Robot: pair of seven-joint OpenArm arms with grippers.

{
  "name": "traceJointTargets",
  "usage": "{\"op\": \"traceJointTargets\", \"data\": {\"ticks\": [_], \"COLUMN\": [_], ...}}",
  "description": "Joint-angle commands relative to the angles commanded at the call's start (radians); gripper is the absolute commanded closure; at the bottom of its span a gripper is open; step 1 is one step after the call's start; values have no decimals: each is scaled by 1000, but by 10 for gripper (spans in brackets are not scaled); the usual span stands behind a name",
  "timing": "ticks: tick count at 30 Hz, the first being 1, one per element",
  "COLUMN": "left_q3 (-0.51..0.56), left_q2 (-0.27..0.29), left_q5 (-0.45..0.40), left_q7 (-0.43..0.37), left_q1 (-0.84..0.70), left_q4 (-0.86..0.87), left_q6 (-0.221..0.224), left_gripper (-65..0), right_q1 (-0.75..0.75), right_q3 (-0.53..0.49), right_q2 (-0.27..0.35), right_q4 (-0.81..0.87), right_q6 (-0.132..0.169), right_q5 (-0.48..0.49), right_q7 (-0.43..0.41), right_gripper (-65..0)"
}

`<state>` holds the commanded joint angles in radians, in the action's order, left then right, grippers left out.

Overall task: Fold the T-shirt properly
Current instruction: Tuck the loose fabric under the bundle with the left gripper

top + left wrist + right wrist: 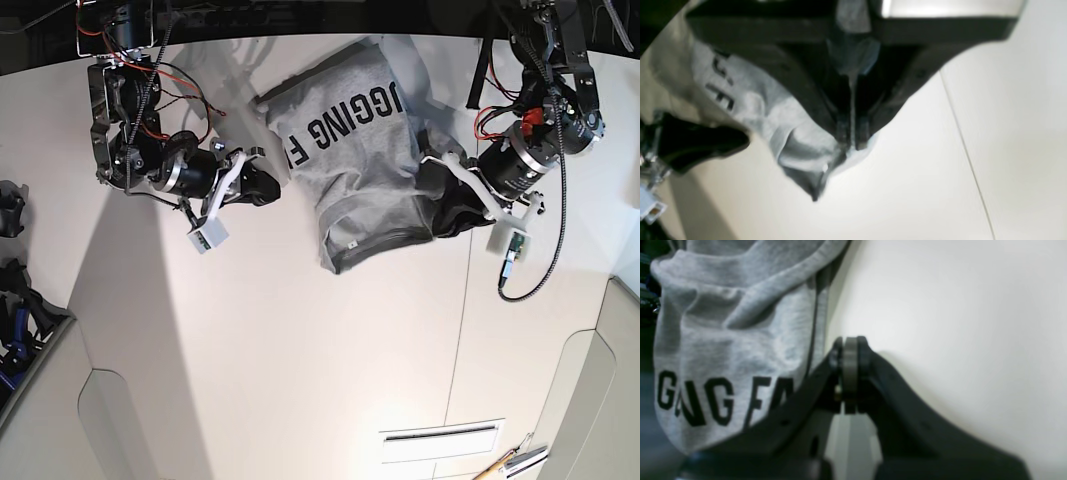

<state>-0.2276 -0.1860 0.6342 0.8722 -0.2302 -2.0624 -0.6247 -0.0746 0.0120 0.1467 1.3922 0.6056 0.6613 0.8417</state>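
The grey T-shirt (365,150) lies crumpled at the back middle of the white table (300,350), black capitals facing up. My left gripper (437,190) is at its right side, shut on a bunched edge of the fabric; the left wrist view shows the fingertips (843,131) pinching grey cloth (806,156). My right gripper (272,188) is against the shirt's left edge. In the right wrist view it (850,343) is shut with a thin grey strip between the tips; I cannot tell whether that strip is shirt fabric. The lettered shirt (733,340) lies just beside it.
Table seams run down the right side (462,330). A slot (440,435) and a pencil-like tool (515,462) are at the front right. Dark objects sit off the table's left edge (12,215). Cables hang from both arms.
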Motion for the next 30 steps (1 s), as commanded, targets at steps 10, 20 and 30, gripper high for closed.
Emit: {"op": "traceJointTargets", "data": {"ticks": [10,20,30], "left_q3": [-3,-143,-124], "left_q2": [3,4,34], "left_q5": [158,203,197], "left_q7": [0,0,0], "left_q1": [32,46,3], "left_q4": [-19,-3,63], "left_q6": [0,-1,-19], "left_gripper": [0,0,0], "right_q1": [0,0,1], "right_q3": [0,0,0], "right_q2": [0,0,0], "right_q4": [0,0,0], "right_q6": [0,0,0], "right_q5": [-3,-11,-11], "right_q7": [0,0,0], "right_gripper": [0,0,0]}}
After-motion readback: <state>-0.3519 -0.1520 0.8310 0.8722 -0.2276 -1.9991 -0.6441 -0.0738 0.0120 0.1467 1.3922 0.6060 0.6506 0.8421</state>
